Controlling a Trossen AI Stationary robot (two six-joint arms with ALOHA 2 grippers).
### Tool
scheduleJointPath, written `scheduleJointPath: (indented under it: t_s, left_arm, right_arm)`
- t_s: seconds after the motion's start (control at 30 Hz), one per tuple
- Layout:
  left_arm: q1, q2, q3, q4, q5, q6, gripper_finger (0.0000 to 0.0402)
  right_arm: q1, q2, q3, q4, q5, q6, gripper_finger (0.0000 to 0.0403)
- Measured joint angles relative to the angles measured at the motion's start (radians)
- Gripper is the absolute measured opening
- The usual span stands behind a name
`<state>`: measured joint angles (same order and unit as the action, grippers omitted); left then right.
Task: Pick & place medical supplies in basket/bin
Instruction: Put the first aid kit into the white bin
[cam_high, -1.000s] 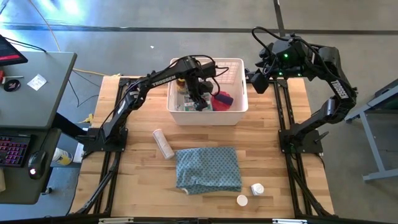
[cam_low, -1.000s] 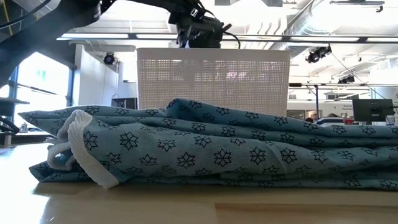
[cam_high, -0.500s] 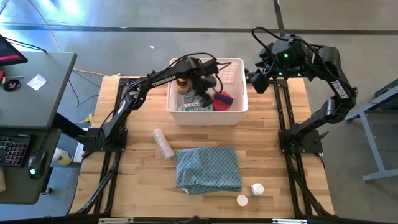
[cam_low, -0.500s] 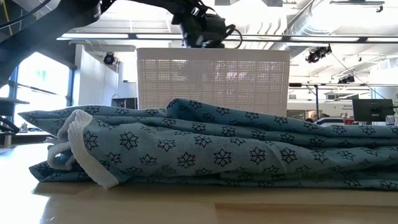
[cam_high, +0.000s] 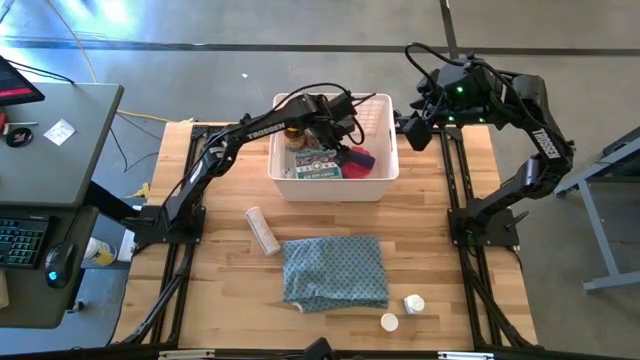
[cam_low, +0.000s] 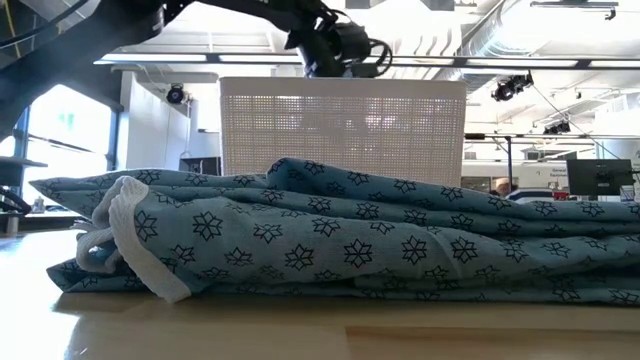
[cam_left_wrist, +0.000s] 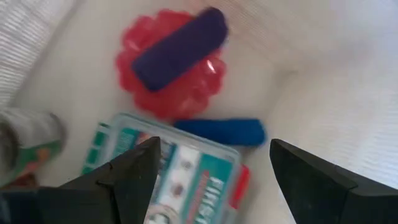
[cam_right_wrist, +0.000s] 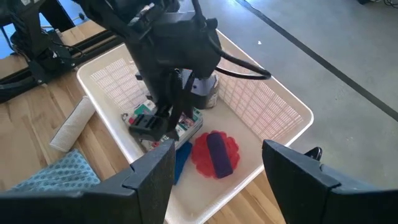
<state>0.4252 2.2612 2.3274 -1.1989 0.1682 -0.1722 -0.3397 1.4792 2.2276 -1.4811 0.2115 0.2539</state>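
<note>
The white latticed basket (cam_high: 335, 186) stands at the table's far middle. In it lie a printed packet (cam_left_wrist: 180, 180), a blue tube (cam_left_wrist: 221, 132), a pink-red disc (cam_left_wrist: 155, 93) with a purple tube (cam_left_wrist: 177, 46) across it, and an amber bottle (cam_high: 293, 135). My left gripper (cam_left_wrist: 214, 144) hangs open above the basket's inside, over the packet and blue tube, holding nothing. My right gripper (cam_right_wrist: 217, 149) waits open in the air beyond the basket's far right corner (cam_high: 412, 130). A white bandage roll (cam_high: 263, 230) and two white pill bottles (cam_high: 413, 302) (cam_high: 389, 321) lie on the table.
The folded blue-grey patterned cloth (cam_high: 335, 272) lies at the table's near middle, between the roll and the pill bottles, and fills the low view's foreground (cam_low: 340, 250). A desk with a keyboard (cam_high: 20, 240) stands off the table's left side.
My left gripper has moved level over the basket, drifting slightly toward the table's right. The printed packet that it covered now lies in plain sight on the basket's floor. My right arm has kept still.
</note>
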Motion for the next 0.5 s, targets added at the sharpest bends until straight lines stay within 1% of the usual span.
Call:
scheduleJointPath:
  t_s: [0.07, 0.17, 0.33, 0.5]
  left_arm:
    - [-0.001, -0.001, -0.031, 0.016, -0.046, -0.019, 0.0335]
    - [0.000, 0.001, -0.072, 0.016, -0.076, -0.048, 0.0335]
    - [-0.007, 0.001, -0.118, 0.016, -0.103, -0.044, 0.0335]
    - [-0.027, 0.000, -0.125, 0.009, -0.118, -0.016, 0.0335]
  right_arm:
    - [0.000, 0.000, 0.000, 0.000, 0.001, 0.000, 0.0232]
    - [0.000, 0.000, 0.000, 0.000, 0.002, 0.000, 0.0232]
    - [0.000, 0.000, 0.000, 0.000, 0.002, 0.000, 0.0232]
    - [0.000, 0.000, 0.000, 0.000, 0.002, 0.000, 0.0232]
